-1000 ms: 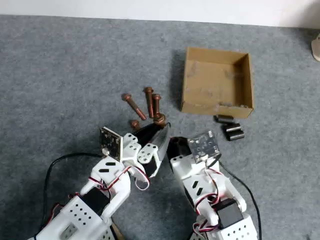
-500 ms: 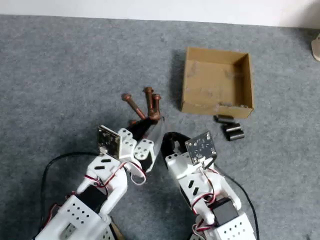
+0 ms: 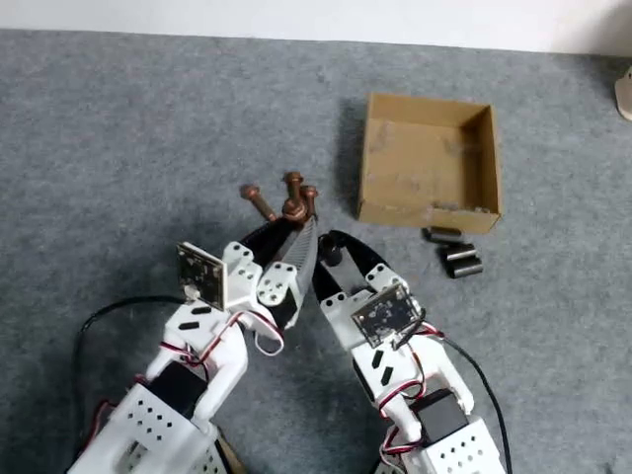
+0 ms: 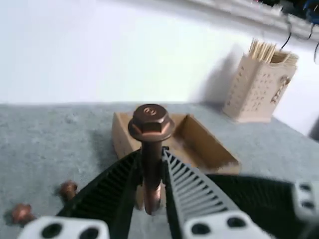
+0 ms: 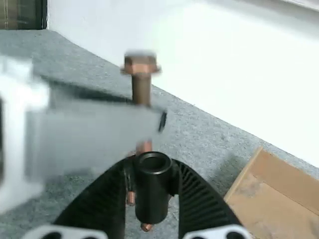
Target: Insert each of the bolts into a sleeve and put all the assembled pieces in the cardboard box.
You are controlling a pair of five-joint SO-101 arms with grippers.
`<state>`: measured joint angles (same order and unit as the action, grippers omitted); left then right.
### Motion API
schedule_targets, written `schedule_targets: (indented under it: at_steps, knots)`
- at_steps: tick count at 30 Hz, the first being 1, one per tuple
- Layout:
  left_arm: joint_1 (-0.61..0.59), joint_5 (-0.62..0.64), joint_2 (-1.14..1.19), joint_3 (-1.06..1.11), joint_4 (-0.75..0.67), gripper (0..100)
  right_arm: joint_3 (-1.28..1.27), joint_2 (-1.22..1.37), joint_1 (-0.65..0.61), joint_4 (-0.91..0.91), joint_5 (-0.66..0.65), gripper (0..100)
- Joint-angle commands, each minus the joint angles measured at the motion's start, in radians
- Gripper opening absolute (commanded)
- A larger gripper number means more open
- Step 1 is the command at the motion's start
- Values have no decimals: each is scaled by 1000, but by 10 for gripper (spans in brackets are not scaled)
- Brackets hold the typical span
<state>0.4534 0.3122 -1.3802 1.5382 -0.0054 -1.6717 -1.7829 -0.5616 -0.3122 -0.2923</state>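
My left gripper is shut on a copper bolt, held upright with its hex head on top and raised above the carpet. In the high view that bolt stands over the loose bolts. My right gripper is shut on a black sleeve, open end up. The held bolt hangs just beyond and above the sleeve, in the blurred left gripper. From above, the right gripper sits right beside the left gripper. The cardboard box lies beyond to the right.
Three loose bolts lie just beyond the grippers. Three black sleeves lie by the box's near right corner. A beige holder stands past the box. Open carpet spreads to the far left.
The left gripper lifted its bolt and carried it away from the arm bases. The right gripper swung left and forward with the sleeve, closing in beside it.
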Motion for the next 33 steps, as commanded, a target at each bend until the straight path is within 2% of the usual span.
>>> schedule_targets:
  at_steps: [1,9,19,27,33]
  knots:
    - [-44,-14,-12,-84,-31,6,-116,8,-5,7,8,5]
    - [-41,-8,-12,-108,-28,5,-116,8,39,-35,-5,5]
    - [81,-8,-12,-113,-29,5,-116,8,38,-36,2,5]
    - [81,-8,-12,-154,-23,5,-116,8,38,-36,2,5]
    - [85,-6,-27,-200,94,5,-116,8,38,-36,2,5]
